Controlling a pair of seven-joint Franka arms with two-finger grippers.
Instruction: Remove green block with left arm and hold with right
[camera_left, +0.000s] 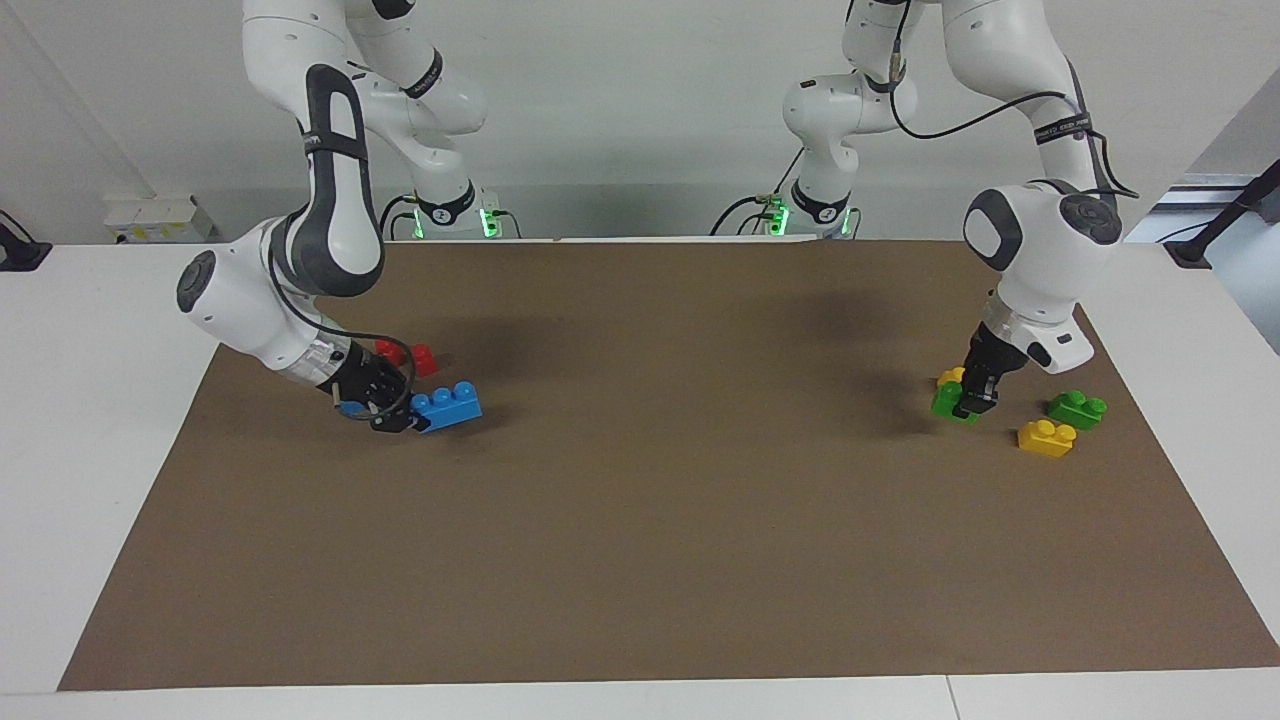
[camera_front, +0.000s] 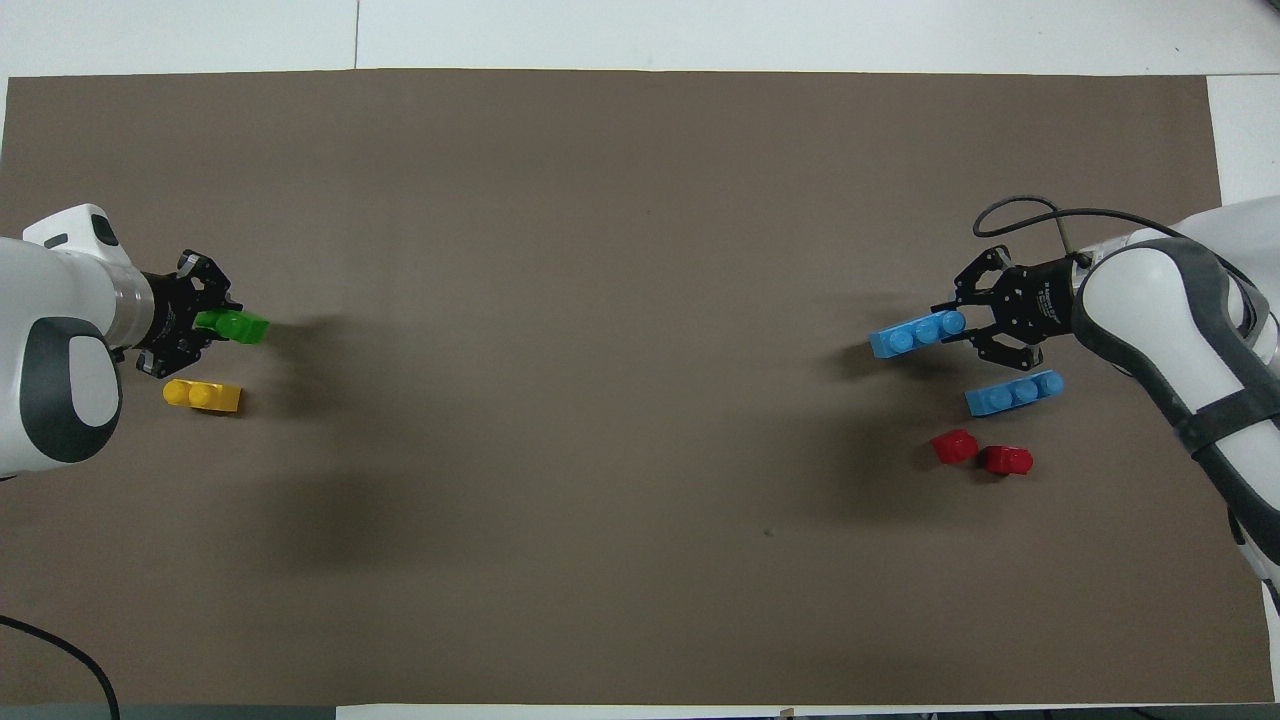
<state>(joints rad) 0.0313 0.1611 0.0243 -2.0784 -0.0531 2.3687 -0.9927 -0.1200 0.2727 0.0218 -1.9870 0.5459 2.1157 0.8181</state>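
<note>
Two green, two yellow, two blue and two red bricks are on or above the brown mat (camera_left: 640, 560). At mid-height of the frame, at its own end, the left gripper (camera_left: 975, 400) is pinching the green block (camera_left: 946, 401). The right gripper (camera_left: 400, 415) is clamping a blue brick (camera_left: 447, 405).

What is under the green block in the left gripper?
Only brown mat shows around the green block held by the left gripper; a yellow brick peeks out beside it. Its underside is hidden.
</note>
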